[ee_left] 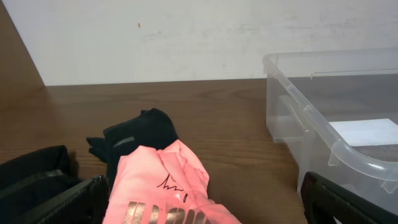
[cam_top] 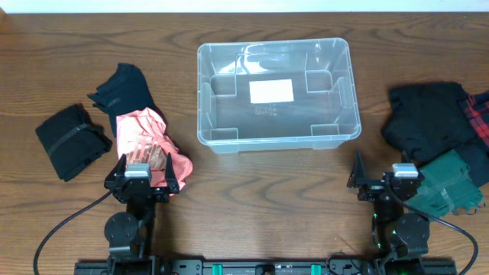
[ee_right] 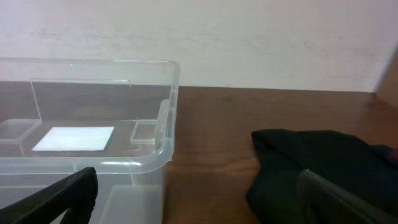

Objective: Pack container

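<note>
The clear plastic container (cam_top: 203,107) stands empty at the table's middle back, with a white label on its base. It also shows in the left wrist view (ee_left: 348,155) and the right wrist view (ee_right: 124,163). My left gripper (cam_top: 142,180) is open at the front left, above the near end of a folded pink garment (cam_top: 145,137); that garment also shows in the left wrist view (ee_left: 165,186). My right gripper (cam_top: 380,183) is open and empty at the front right, near the container's front right corner.
Black garments lie left: one behind the pink one (cam_top: 122,88), one folded at far left (cam_top: 71,140). At right lie a black garment (cam_top: 428,122), a red plaid one (cam_top: 478,114) and a green one (cam_top: 451,183). Cables run by both arm bases.
</note>
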`<action>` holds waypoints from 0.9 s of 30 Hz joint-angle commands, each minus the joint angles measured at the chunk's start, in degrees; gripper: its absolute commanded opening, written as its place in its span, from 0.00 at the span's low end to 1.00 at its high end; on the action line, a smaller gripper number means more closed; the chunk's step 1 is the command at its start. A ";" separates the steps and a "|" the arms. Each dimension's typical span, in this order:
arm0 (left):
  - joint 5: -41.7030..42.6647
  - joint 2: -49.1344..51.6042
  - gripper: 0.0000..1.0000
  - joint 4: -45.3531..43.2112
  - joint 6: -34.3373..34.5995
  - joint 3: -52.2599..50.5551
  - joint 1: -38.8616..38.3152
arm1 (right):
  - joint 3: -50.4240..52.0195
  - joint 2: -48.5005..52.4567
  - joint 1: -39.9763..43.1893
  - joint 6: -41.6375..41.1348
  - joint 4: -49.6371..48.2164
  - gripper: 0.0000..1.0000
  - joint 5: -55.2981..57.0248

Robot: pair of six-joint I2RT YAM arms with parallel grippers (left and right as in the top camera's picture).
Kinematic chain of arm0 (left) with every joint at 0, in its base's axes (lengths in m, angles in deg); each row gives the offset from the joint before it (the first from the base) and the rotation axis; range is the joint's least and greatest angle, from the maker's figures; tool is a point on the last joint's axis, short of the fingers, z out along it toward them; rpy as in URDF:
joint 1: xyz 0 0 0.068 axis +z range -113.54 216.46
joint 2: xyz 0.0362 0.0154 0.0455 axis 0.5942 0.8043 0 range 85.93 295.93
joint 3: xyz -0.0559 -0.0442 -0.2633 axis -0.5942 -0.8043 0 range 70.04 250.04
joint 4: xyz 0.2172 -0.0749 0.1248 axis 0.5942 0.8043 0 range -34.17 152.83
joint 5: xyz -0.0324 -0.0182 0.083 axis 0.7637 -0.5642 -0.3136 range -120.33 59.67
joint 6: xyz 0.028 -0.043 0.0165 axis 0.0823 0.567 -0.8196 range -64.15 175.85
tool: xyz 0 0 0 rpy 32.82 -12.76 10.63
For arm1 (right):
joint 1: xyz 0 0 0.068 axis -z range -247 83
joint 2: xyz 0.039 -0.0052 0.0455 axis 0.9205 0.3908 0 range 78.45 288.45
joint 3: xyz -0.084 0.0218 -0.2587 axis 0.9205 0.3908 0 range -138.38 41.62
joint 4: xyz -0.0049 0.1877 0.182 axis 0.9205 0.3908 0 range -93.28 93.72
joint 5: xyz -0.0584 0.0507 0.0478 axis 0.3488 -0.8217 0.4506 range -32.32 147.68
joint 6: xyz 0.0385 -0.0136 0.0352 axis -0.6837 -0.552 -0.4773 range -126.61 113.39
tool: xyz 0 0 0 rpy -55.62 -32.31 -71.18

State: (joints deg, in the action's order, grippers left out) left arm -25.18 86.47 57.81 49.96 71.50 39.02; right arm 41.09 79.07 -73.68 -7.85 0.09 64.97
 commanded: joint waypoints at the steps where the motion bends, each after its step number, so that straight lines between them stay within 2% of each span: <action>1: -0.28 0.07 0.98 1.46 -0.55 -1.22 -0.13 | 0.22 -0.35 -0.48 -1.31 0.04 0.99 -0.26; 9: -0.22 0.07 0.98 -4.28 -0.44 -1.22 -0.13 | 0.22 -0.35 -0.48 -1.55 -0.17 0.99 0.04; 14: -0.28 0.17 0.98 -3.93 7.54 -1.22 -0.13 | 0.02 0.09 -0.46 -4.55 -0.15 0.99 3.34; 17: -0.28 1.11 0.98 -3.52 8.68 -1.16 -0.13 | -0.70 0.85 -0.46 -4.81 -0.15 0.99 4.24; 21: -0.28 5.07 0.98 -1.99 11.85 1.42 -0.13 | -2.84 3.48 -0.46 -6.49 0.04 0.99 4.98; 27: -0.24 17.86 0.98 -1.05 12.26 9.31 -0.13 | -9.51 13.05 -0.44 -6.45 0.74 0.99 8.24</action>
State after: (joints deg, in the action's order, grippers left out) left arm -25.16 99.87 57.00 60.71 75.39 39.02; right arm 35.86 88.56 -73.68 -13.18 0.75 70.24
